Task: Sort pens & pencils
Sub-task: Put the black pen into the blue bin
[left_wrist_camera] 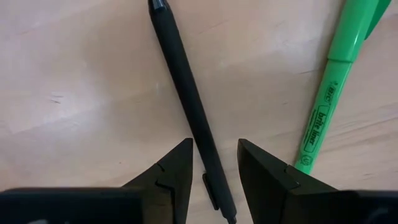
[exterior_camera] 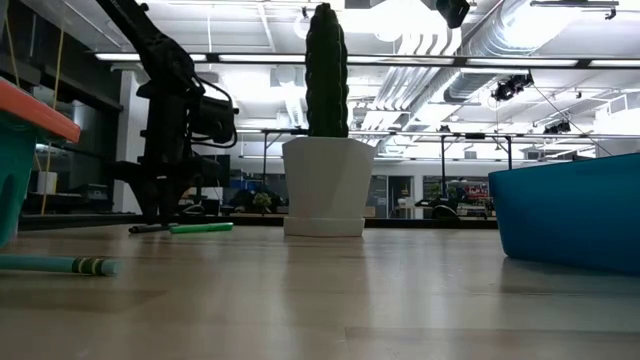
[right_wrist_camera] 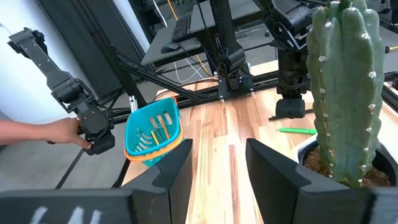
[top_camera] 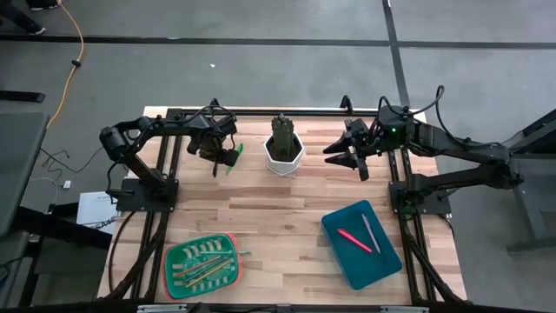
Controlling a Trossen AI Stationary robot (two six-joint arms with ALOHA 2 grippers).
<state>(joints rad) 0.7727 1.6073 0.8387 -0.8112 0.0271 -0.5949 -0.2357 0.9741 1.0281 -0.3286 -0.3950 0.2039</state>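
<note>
From above, the wooden desk [top_camera: 287, 217] has open board through its middle, and the things on it sit toward the edges. The left gripper [top_camera: 215, 156] hangs over the far left part, just beside a green pen [top_camera: 234, 158]. The right gripper [top_camera: 354, 156] waits at the far right, beside the white pot [top_camera: 283, 156] with a cactus [top_camera: 282, 135], which stands between the two arms. Near the front edge, a green tray [top_camera: 201, 261] holds several pencils [top_camera: 207, 265]. A blue bin [top_camera: 360, 243] at the front right holds a pink pen [top_camera: 354, 240] and a grey pen [top_camera: 372, 233].

At desk height, the left arm comes down behind the green pen, which lies flat left of the pot. The blue bin's wall fills the right edge.

From the left wrist, the jaws stand open with a black pen [left_wrist_camera: 186, 99] lying on the desk between them, apart from both fingers [left_wrist_camera: 174, 171]. The green pen lies just beside the other finger.

From the right wrist, the jaws stand open and hold nothing. The cactus is close on one side. Beyond the desk, a person's hand [right_wrist_camera: 65, 132] holds a separate small arm.
</note>
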